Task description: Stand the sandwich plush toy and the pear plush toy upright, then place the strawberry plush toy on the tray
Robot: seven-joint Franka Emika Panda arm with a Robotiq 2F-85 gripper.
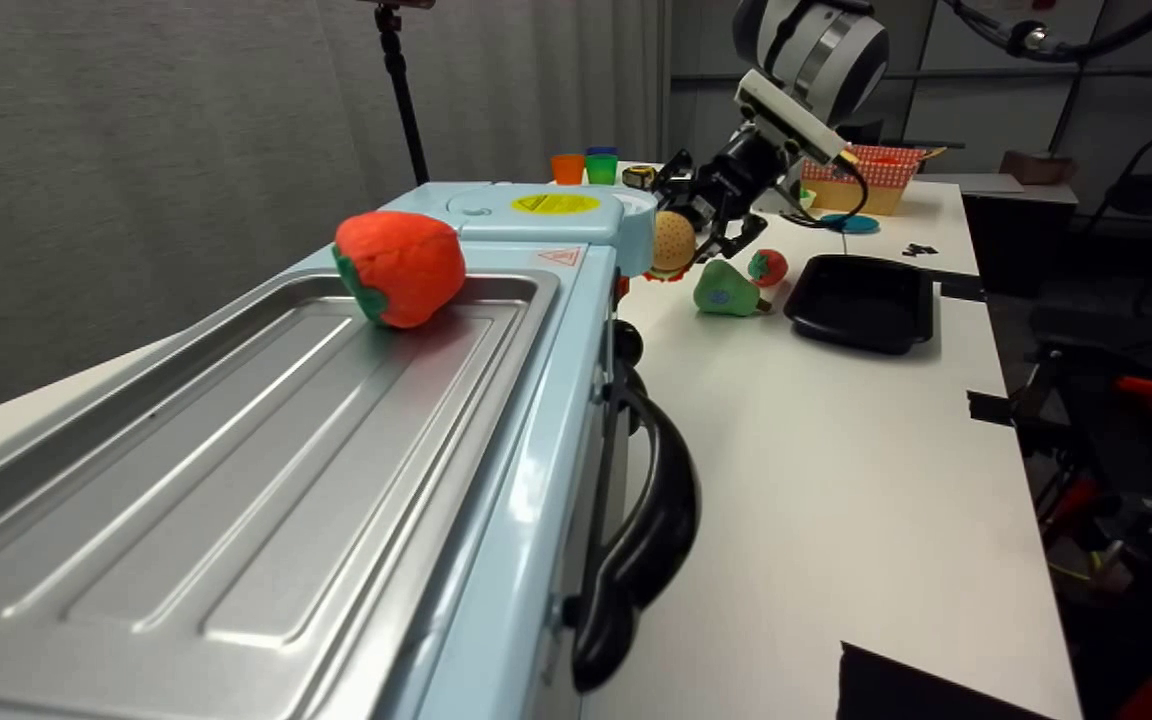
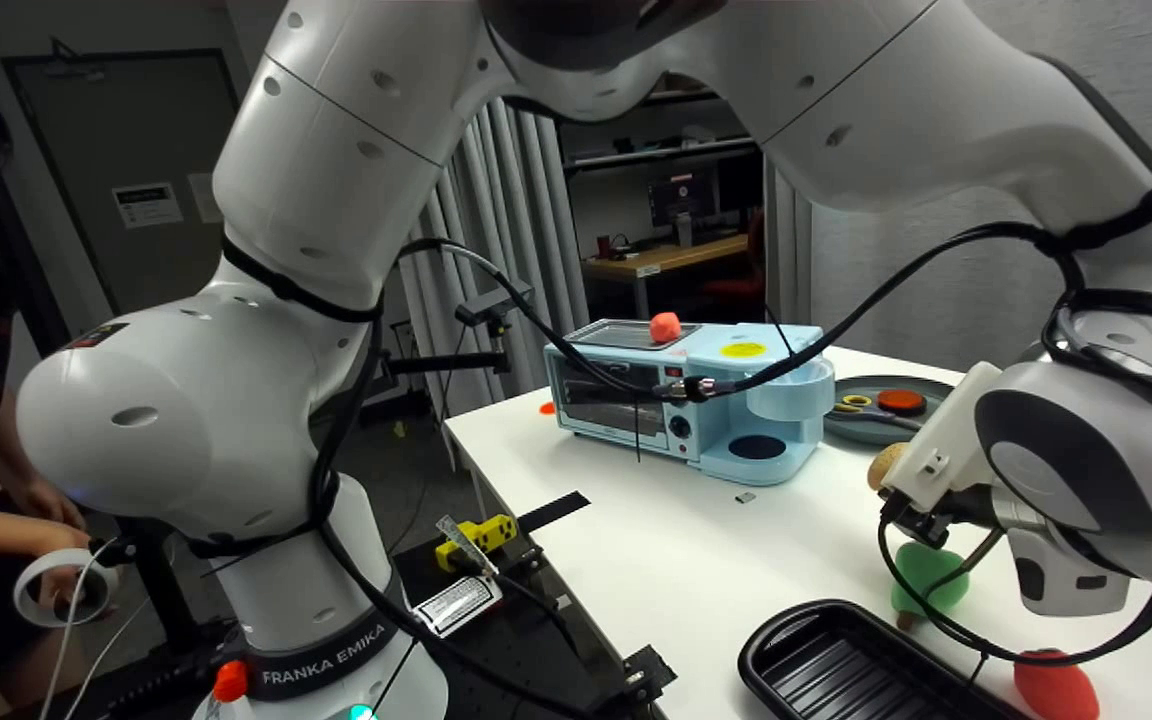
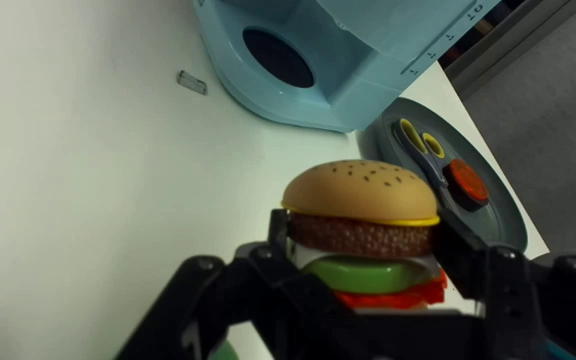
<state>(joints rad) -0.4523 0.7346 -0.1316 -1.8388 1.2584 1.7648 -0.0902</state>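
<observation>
My gripper is shut on the sandwich plush toy, one finger on each side of its brown layer. The toy's bun faces up and its red layer is below; it appears to be held off the table. In an exterior view the toy hangs by the gripper, close to the blue appliance; the arm's wrist hides most of it elsewhere. The green pear plush toy lies on its side, stem towards the black tray. The red strawberry plush toy rests on the table behind the pear.
A blue toaster-oven appliance bears a large red-orange object on its silver top. A grey plate with scissors and a red item stands beside it. A basket and coloured cups are farther back.
</observation>
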